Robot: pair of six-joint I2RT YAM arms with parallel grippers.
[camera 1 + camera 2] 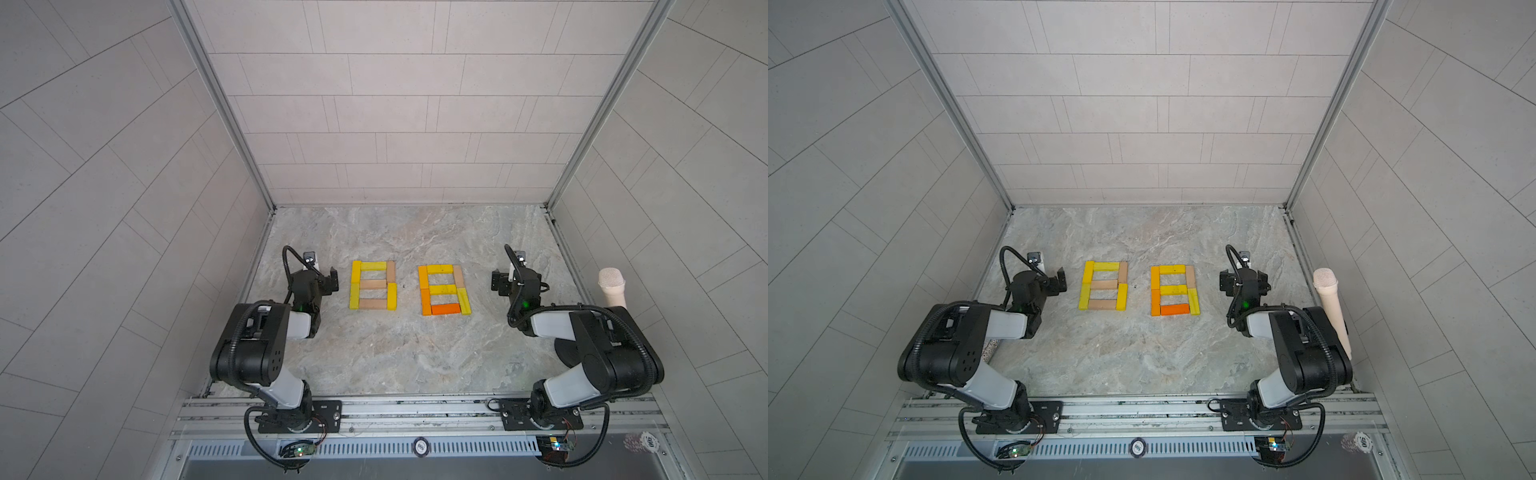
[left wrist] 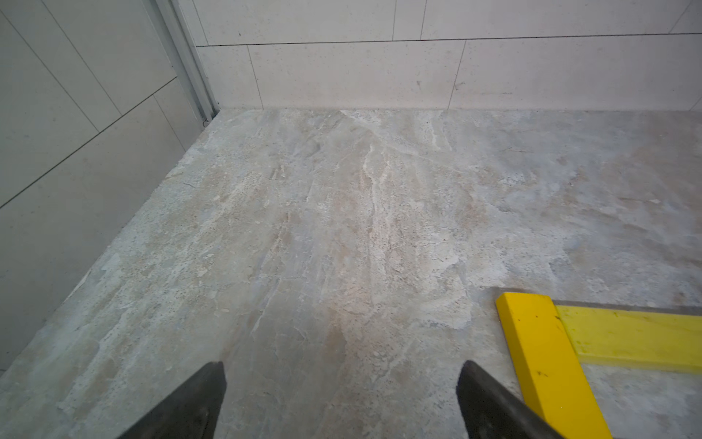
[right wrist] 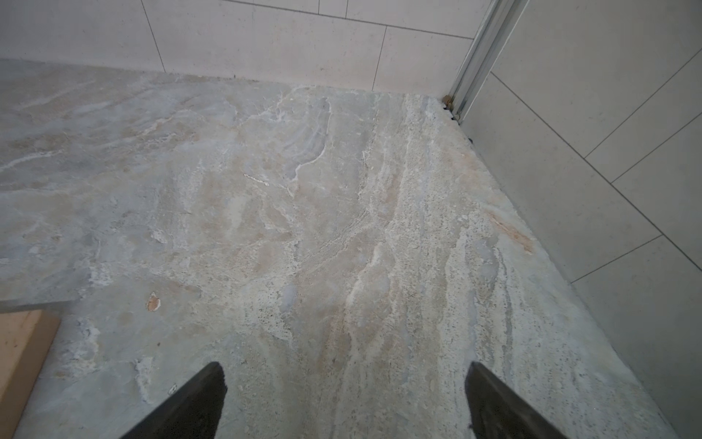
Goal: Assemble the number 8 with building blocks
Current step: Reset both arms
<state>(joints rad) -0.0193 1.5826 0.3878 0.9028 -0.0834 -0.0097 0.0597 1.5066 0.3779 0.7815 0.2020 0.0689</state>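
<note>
top-down view of a marble table [image 1: 415,357], with the robot at 6 o'clock. nearest, a metal rail [image 1: 415,409] carries two black and grey arms that reach toward 12.

the left gripper [image 1: 330,281] hovers near the table at about 9 o'clock of centre, and the right gripper [image 1: 496,283] at about 3 o'clock. both have their jaws spread wide and hold nothing. each wrist view shows bare marble between two dark fingertips.

between the grippers the blocks lie flat on the table, laid as two blocky figures side by side. the left 8 [image 1: 372,284] is yellow and tan. the right 8 [image 1: 442,289] is yellow, orange and tan. each has seven bars forming two stacked squares.

in the left wrist view a yellow bar [image 2: 547,353] of the left 8 lies just beside one fingertip. it seems not to touch.

a beige mic [image 1: 611,286] is at the table's 3 o'clock edge, partly hidden by the right arm. beyond, at 12 o'clock, is a pale tiled wall [image 1: 407,124].

the figure looks finished, so the step in hand is likely to clear the arms. to do it well, lift each gripper straight up first, then draw it back toward 6 o'clock with the jaws left apart. avoid any sideways sweep toward centre, because the bars are loose and a nudge would open a corner. the right 8's bar at its 4 o'clock already splays a little outward.
</note>
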